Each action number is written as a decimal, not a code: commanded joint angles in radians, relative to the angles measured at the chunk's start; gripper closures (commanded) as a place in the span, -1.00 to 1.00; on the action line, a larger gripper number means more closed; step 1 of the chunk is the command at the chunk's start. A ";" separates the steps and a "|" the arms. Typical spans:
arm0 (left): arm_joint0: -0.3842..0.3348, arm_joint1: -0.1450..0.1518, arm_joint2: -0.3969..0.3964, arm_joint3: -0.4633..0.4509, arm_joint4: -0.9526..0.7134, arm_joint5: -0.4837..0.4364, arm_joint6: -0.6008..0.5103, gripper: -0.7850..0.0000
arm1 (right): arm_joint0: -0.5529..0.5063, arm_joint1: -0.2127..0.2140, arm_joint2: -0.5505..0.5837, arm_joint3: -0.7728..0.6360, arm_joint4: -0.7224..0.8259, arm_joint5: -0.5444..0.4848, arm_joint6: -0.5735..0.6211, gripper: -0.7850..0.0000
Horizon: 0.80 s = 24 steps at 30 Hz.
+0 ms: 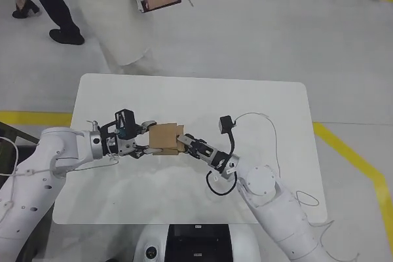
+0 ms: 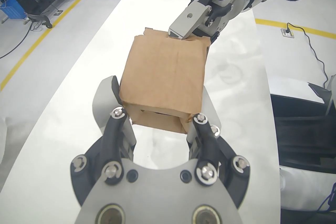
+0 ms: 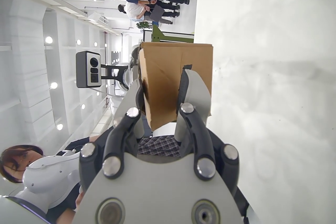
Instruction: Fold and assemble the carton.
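Note:
A small brown carton (image 1: 165,137) is held between both grippers over the middle of the white table (image 1: 249,98). My left gripper (image 1: 143,139) is shut on it, one finger on each side wall of the carton (image 2: 165,75). The end facing this gripper is open, with loose flaps showing. My right gripper (image 1: 182,143) is shut on the opposite end. In the left wrist view, the right gripper (image 2: 181,30) pinches the carton's far top edge. In the right wrist view, the right gripper (image 3: 161,83) has one finger over the carton (image 3: 168,59) face, with an end wall between the fingers.
A thin white cable (image 1: 265,119) loops over the table's right half. A person (image 1: 118,39) stands at the table's far edge. The bare table top (image 2: 78,51) spreads all round the carton. Yellow floor tape (image 1: 354,157) runs past the table's right side.

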 commanded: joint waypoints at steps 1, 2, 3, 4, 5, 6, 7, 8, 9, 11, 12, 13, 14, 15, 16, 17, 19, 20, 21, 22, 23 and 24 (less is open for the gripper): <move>0.001 -0.001 0.001 0.000 0.011 0.001 0.006 0.39 | -0.001 0.000 -0.001 0.000 0.006 -0.003 -0.007 0.38; 0.002 -0.002 0.002 0.000 0.016 0.002 0.009 0.39 | 0.000 0.000 0.000 0.001 0.006 -0.003 -0.012 0.37; 0.002 -0.003 0.002 -0.001 0.022 0.002 0.012 0.39 | 0.000 0.000 0.001 0.001 0.007 -0.003 -0.017 0.36; 0.003 -0.003 0.002 0.000 0.026 0.003 0.015 0.39 | 0.000 0.000 0.001 0.001 0.009 -0.004 -0.022 0.36; 0.004 -0.004 0.003 0.000 0.030 0.003 0.018 0.39 | 0.001 0.000 0.002 0.001 0.007 -0.003 -0.024 0.36; 0.005 -0.004 0.003 0.000 0.033 0.003 0.021 0.40 | 0.001 0.000 0.002 0.000 0.007 -0.003 -0.026 0.36; 0.006 -0.005 0.003 0.000 0.036 0.003 0.023 0.39 | 0.001 0.000 0.002 0.000 0.006 -0.002 -0.027 0.36; 0.007 -0.005 0.003 0.000 0.039 0.004 0.025 0.40 | 0.001 0.000 0.002 0.000 0.005 0.000 -0.030 0.36; 0.009 -0.006 0.002 0.000 0.041 0.004 0.027 0.39 | 0.002 0.001 0.002 -0.001 0.001 0.003 -0.032 0.36; 0.010 -0.007 0.002 -0.001 0.046 0.003 0.029 0.40 | 0.003 0.001 0.000 -0.003 -0.009 0.008 -0.034 0.36; 0.011 -0.007 0.001 -0.001 0.048 0.004 0.029 0.39 | 0.004 0.001 -0.002 -0.004 -0.014 0.011 -0.035 0.36; 0.011 -0.008 0.001 -0.001 0.050 0.005 0.030 0.40 | 0.006 0.001 -0.005 -0.005 -0.024 0.015 -0.037 0.36; 0.012 -0.008 0.001 -0.001 0.051 0.005 0.031 0.39 | 0.007 0.002 -0.007 -0.005 -0.034 0.019 -0.040 0.38; 0.012 -0.009 0.000 -0.001 0.052 0.004 0.032 0.40 | 0.006 0.002 -0.009 -0.007 -0.037 0.021 -0.043 0.38; 0.012 -0.009 0.000 0.000 0.053 0.004 0.033 0.40 | 0.005 0.002 -0.010 -0.008 -0.038 0.022 -0.045 0.38; 0.012 -0.010 -0.001 0.002 0.052 0.006 0.033 0.40 | 0.004 0.002 -0.011 -0.008 -0.040 0.022 -0.046 0.38; 0.011 -0.011 -0.002 0.005 0.047 0.006 0.034 0.39 | 0.002 0.003 -0.009 -0.009 -0.047 0.022 -0.048 0.39; 0.010 -0.011 -0.003 0.006 0.045 0.005 0.033 0.39 | 0.000 0.004 -0.007 -0.011 -0.046 0.022 -0.049 0.40; 0.009 -0.011 -0.003 0.006 0.044 0.004 0.032 0.39 | -0.002 0.005 -0.005 -0.013 -0.046 0.022 -0.049 0.40; 0.009 -0.012 -0.003 0.007 0.040 0.003 0.030 0.39 | -0.004 0.005 -0.003 -0.015 -0.046 0.022 -0.048 0.40; 0.008 -0.012 -0.003 0.008 0.038 0.002 0.028 0.39 | -0.007 0.006 -0.002 -0.018 -0.046 0.022 -0.049 0.40; 0.007 -0.012 -0.003 0.008 0.037 0.001 0.026 0.39 | -0.009 0.007 0.000 -0.020 -0.047 0.022 -0.048 0.40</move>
